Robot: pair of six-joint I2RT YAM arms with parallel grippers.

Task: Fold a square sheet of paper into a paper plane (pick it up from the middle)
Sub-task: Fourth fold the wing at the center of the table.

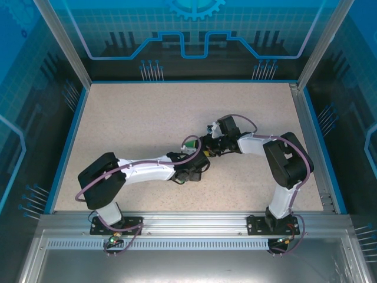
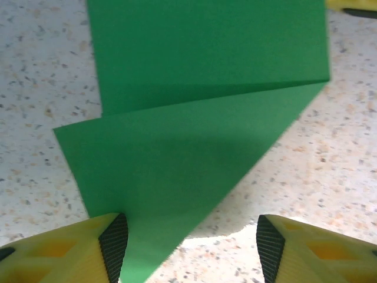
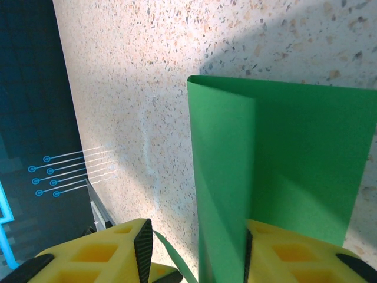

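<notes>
The square sheet of paper (image 1: 191,143) is bright green and partly folded, lying mid-table where both arms meet. In the left wrist view the paper (image 2: 206,88) shows a slanted crease and a triangular flap whose tip reaches down beside my left finger (image 2: 115,247). My left gripper (image 2: 192,250) is open wide, with bare table across most of the gap. In the right wrist view the paper (image 3: 294,153) curls up in a soft fold and leans against one pad (image 3: 247,253). My right gripper (image 3: 195,253) is open, with a gap between the other pad and the sheet.
The speckled beige table (image 1: 147,118) is edged by blue rails and glass walls. My left gripper (image 1: 194,167) and right gripper (image 1: 206,147) sit very close together. A yellow tip of the other gripper (image 2: 347,6) shows past the paper.
</notes>
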